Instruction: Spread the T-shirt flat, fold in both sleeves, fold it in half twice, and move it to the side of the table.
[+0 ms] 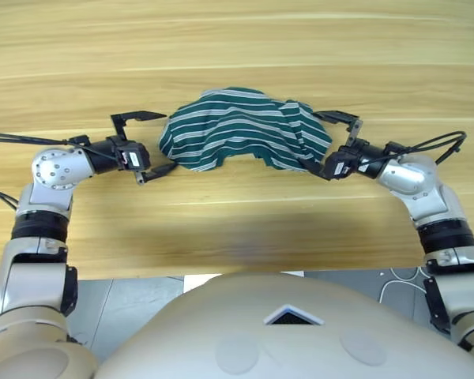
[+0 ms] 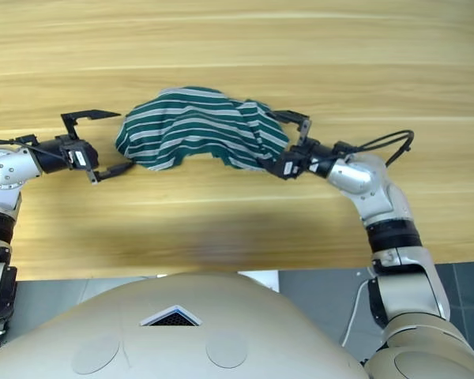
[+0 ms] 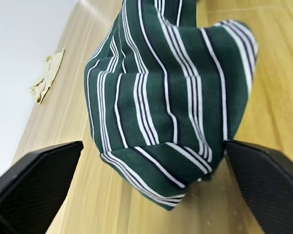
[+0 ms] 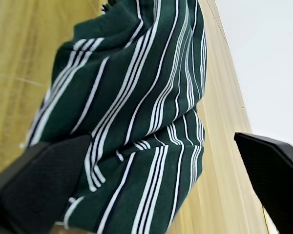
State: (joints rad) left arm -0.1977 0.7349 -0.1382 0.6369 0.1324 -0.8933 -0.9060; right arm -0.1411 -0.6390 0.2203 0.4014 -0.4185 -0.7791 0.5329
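A dark green T-shirt (image 1: 241, 126) with white stripes lies bunched in a heap at the middle of the wooden table (image 1: 237, 47). My left gripper (image 1: 164, 142) is open at the heap's left end, one finger on each side of the cloth edge. In the left wrist view the shirt (image 3: 171, 97) hangs between the two black fingers (image 3: 34, 185). My right gripper (image 1: 312, 140) is open at the heap's right end and straddles the fabric the same way. The right wrist view has the striped cloth (image 4: 136, 97) between its fingers (image 4: 273, 170).
Bare wood stretches far beyond the shirt and to both sides. The table's front edge (image 1: 221, 272) runs close to my arms. A small pale scrap (image 3: 46, 75) lies at the table's edge, off to the side of the shirt.
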